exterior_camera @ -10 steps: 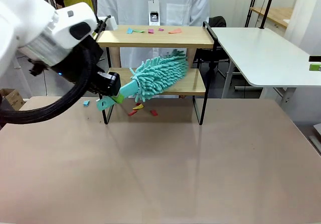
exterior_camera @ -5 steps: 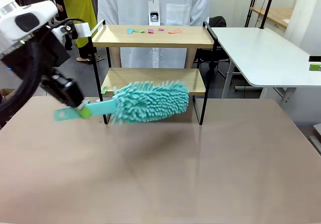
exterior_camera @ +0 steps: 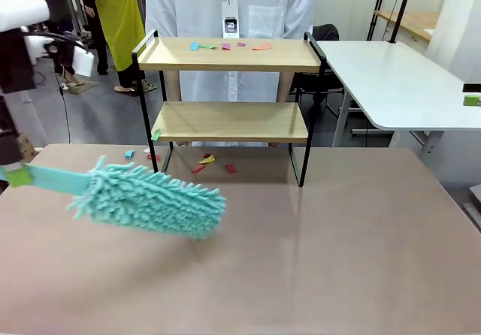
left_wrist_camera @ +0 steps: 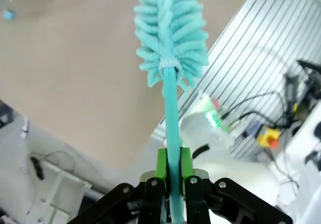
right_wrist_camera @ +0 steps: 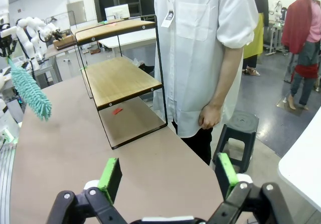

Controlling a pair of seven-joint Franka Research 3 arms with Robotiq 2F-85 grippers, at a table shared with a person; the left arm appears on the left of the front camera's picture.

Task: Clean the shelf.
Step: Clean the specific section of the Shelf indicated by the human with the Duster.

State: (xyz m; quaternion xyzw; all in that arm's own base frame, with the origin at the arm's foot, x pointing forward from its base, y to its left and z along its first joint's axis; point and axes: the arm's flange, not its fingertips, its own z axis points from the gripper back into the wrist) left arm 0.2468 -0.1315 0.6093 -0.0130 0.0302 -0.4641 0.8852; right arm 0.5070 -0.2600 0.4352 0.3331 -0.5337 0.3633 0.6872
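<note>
The shelf (exterior_camera: 225,121) stands at the table's far middle, with wooden boards in a black frame. Several coloured paper scraps (exterior_camera: 225,46) lie on its top board, and a green scrap (exterior_camera: 156,134) hangs at the lower board's left edge. More scraps (exterior_camera: 207,162) lie on the table under it. My left gripper (exterior_camera: 13,173) is shut on the handle of a fluffy teal duster (exterior_camera: 150,200), whose head hovers over the table's left half, clear of the shelf. In the left wrist view the green pads (left_wrist_camera: 160,163) clamp the handle (left_wrist_camera: 171,118). My right gripper (right_wrist_camera: 168,176) is open and holds nothing, far from the shelf (right_wrist_camera: 120,78).
A person in a white coat (exterior_camera: 229,4) stands right behind the shelf. A white table (exterior_camera: 391,79) adjoins at the far right. The beige table (exterior_camera: 316,245) stretches bare from the middle to the front and right.
The duster swept out of the shelf's lower tier and swung down and left over the table. The left arm drew back to the left edge. Scraps now lie under the shelf.
</note>
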